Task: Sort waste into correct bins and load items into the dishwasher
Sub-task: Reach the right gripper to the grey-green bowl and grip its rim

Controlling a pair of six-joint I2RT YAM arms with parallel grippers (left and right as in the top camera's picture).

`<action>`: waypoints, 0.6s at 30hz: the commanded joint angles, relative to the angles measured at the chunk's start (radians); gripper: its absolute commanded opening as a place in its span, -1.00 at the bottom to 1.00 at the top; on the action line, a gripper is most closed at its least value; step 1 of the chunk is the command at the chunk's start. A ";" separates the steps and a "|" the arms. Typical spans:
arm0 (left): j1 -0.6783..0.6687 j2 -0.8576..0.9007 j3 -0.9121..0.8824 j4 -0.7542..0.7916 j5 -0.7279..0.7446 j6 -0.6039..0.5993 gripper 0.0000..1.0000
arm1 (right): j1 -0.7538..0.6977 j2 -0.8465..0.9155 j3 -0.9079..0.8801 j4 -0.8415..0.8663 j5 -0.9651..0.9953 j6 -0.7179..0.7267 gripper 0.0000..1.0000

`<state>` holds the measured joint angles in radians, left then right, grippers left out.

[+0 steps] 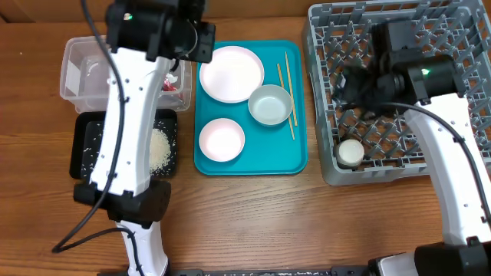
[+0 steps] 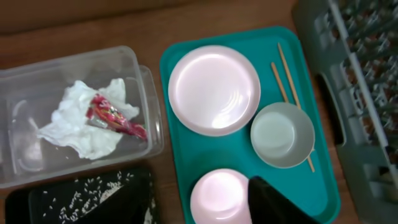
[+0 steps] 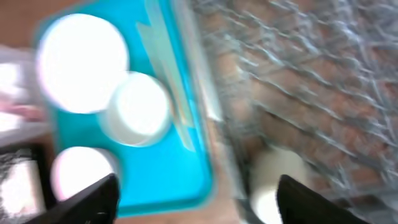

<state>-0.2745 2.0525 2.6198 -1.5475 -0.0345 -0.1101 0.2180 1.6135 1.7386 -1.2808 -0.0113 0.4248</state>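
Right end effector (image 3: pixel 196 190), spread wide apart, hangs over the dish rack (image 3: pixel 323 74) near the white cup (image 3: pixel 273 183).

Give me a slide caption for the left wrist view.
Napkin and wrapper in the tub, rice in the black tray; plates, bowl and chopsticks on the teal tray.

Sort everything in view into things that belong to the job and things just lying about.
Job: napkin, wrapper, rice, tub, black tray, large plate, small plate, bowl, cup, chopsticks, rack.

Lying about: teal tray, table.
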 commanded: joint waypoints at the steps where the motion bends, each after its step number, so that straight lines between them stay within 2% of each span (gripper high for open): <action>1: 0.013 -0.047 0.104 -0.037 -0.057 -0.010 0.27 | 0.088 0.011 0.008 0.066 -0.069 0.029 0.51; 2: 0.014 -0.054 0.109 -0.045 -0.066 -0.010 0.30 | 0.105 0.024 0.003 0.084 -0.069 0.047 0.47; 3: 0.025 -0.071 0.110 -0.053 -0.080 -0.011 0.45 | 0.138 0.063 -0.013 0.123 -0.064 0.080 0.40; 5: 0.045 -0.079 0.110 -0.056 -0.081 -0.011 0.89 | 0.166 0.122 -0.018 0.144 -0.040 0.124 0.23; 6: 0.057 -0.080 0.110 -0.057 -0.081 -0.011 1.00 | 0.177 0.149 -0.018 0.149 -0.027 0.138 0.18; 12: 0.139 -0.078 0.084 -0.064 -0.080 -0.010 1.00 | 0.224 0.353 -0.018 0.213 0.015 0.251 0.00; 18: 0.145 -0.078 0.082 -0.064 -0.080 -0.010 1.00 | 0.224 0.461 -0.018 0.222 0.019 0.310 -0.17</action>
<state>-0.1265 1.9877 2.7049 -1.6100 -0.1059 -0.1211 0.4404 2.0483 1.7222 -1.0664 -0.0132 0.6746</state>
